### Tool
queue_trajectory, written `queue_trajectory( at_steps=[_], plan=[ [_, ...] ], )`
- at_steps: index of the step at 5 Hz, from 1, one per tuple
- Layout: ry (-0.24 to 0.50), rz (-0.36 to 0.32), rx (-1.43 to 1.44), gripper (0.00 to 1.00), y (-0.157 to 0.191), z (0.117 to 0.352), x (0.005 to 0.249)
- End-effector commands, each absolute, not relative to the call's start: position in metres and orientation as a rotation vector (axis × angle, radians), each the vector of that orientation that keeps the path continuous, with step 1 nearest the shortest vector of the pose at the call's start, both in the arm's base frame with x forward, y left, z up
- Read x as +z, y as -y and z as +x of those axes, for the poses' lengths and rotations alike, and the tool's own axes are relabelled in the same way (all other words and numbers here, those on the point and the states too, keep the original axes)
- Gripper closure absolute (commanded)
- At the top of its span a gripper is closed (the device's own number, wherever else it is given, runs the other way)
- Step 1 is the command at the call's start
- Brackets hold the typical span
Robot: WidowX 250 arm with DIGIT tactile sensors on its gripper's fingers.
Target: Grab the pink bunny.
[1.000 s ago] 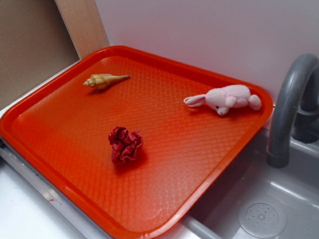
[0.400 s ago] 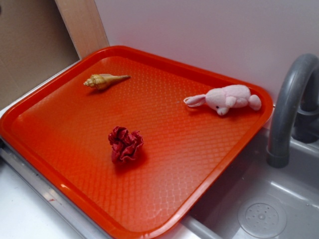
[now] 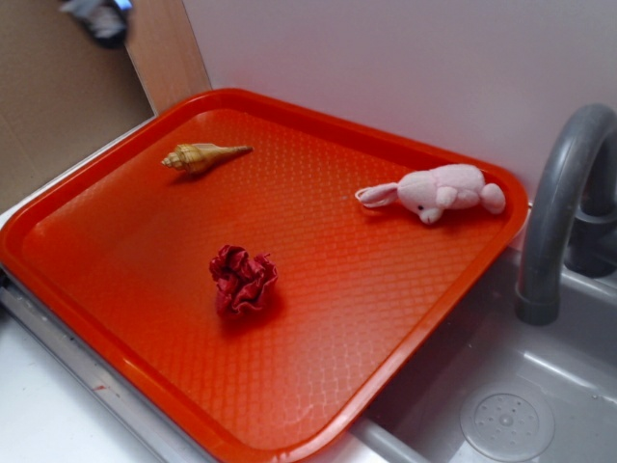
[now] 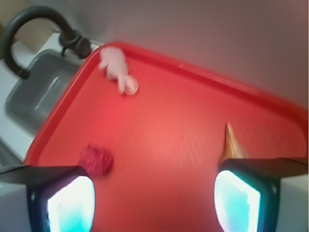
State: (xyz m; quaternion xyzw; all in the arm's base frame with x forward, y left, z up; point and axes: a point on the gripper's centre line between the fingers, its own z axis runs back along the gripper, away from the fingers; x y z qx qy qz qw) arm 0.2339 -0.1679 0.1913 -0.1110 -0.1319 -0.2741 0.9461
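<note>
While the hand [image 3: 99, 19] is only a blurred grey-blue shape at the exterior view's top-left corner, well apart from everything, its spread can't be read there. Pink bunny [image 3: 436, 191] lies on its side near the far right corner of the orange tray [image 3: 386, 309], ears pointing left. Tan seashell [image 3: 201, 156] sits far left, dark red fabric flower [image 3: 242, 280] near the middle. Grey faucet [image 3: 559, 212] and sink [image 3: 501, 405] to the right.

Wrist view, blurred: hand [image 4: 152, 198] wide, holding nothing, two fingers [image 4: 63, 200] at the bottom corners. Bunny [image 4: 117, 67] at the tray's [image 4: 183, 159] upper left by the faucet [image 4: 29, 29], flower [image 4: 95, 159] just above the left finger, shell [image 4: 231, 142] above the right.
</note>
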Motion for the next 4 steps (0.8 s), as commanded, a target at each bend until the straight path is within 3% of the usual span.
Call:
queue_trajectory(
  at_steps=[1,2,3,4],
  plan=[
    [0.264,-0.189,-0.699,0.0,0.247,0.257,0.177],
    [0.206,-0.101,-0.679,0.0,0.274,0.262,0.156],
    [0.209,-0.114,-0.698,0.0,0.285,0.271,0.134],
    [0.209,-0.041,-0.665,0.0,0.292,0.282,0.117]
  ],
)
